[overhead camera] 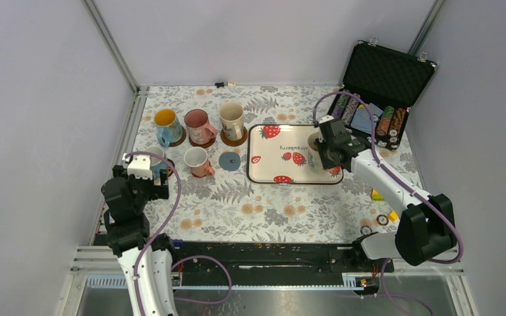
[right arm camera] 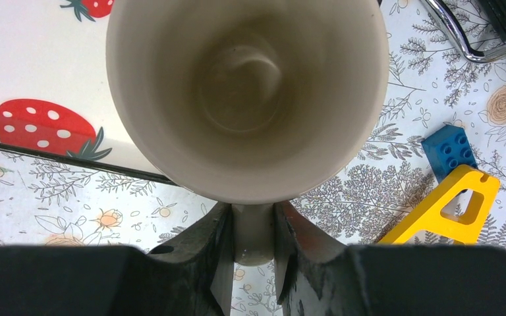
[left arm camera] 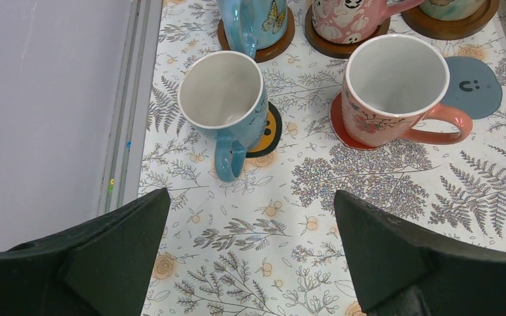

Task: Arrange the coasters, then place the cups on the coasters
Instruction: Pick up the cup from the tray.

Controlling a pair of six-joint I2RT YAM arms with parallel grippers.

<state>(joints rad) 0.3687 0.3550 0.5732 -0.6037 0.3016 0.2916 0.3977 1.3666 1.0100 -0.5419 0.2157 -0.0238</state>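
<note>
the right gripper (right arm camera: 253,245) is closed tight on the handle of a cream ceramic mug (right arm camera: 247,99), one finger on each side of the handle; the mug stands upright, mouth up, at the right end of the white strawberry-printed tray (overhead camera: 270,164), which lies right of centre on the floral worktop (overhead camera: 270,210); whether the mug's base is off the tray i cannot tell.

the left gripper (left arm camera: 250,204) hangs over the worktop's left edge with its fingers spread wide and nothing between them.

five cups seem already placed toward the far left corner: a blue mug with a yellow inside (overhead camera: 165,126), a pink mug (overhead camera: 199,126) and a second cream mug (overhead camera: 232,120), each on a dark brown round coaster (left arm camera: 278,45); nearer, a white-and-blue mug (left arm camera: 223,99) sits off-centre on a black coaster with an orange centre (left arm camera: 270,131), and a white mug with a pink handle (left arm camera: 395,92) sits on a red coaster (left arm camera: 337,125).

only the grey-blue round coaster (overhead camera: 229,160) is bare, between the tray's left edge and the red coaster; so the step in hand looks like carrying the sixth cup to it.

the next move calls for lifting the mug over the tray rim, carrying it left across the tray, and lowering it level onto the centre of the disc before opening; the pink-handled mug stands near, so the descent needs care.
</note>
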